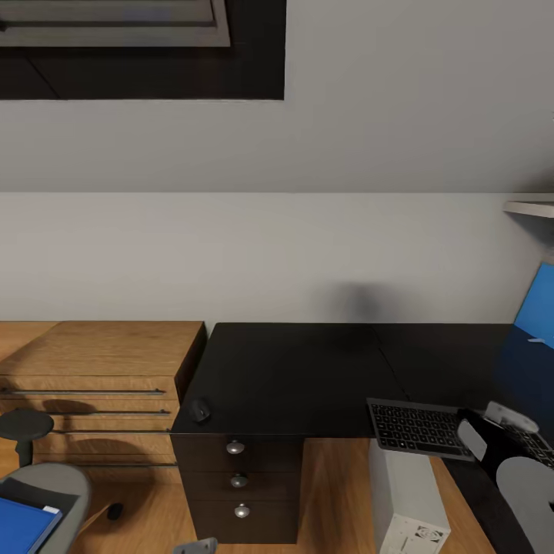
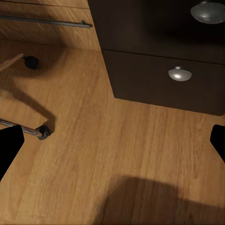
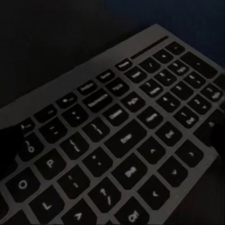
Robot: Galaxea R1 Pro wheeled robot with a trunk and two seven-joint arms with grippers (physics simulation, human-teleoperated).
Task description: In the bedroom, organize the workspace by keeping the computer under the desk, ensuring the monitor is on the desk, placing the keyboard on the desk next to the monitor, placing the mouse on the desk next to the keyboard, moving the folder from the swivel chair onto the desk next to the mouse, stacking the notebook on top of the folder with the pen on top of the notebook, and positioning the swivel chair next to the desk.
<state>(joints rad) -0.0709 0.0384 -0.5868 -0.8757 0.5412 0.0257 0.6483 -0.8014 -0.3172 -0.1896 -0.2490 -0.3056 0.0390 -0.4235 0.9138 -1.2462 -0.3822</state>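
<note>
Black table, wall-side; keyboard overhanging its front edge, right pincer atop it, closure indeterminate — a nudge risks tipping it floorward.

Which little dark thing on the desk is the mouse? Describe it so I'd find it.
Start at the black desk beside the light wood drawer chest. On the desk's near corner, above the three silver knobs, sits the mouse: small and rounded, unlike the flat keyboard lying far to its right.
</note>
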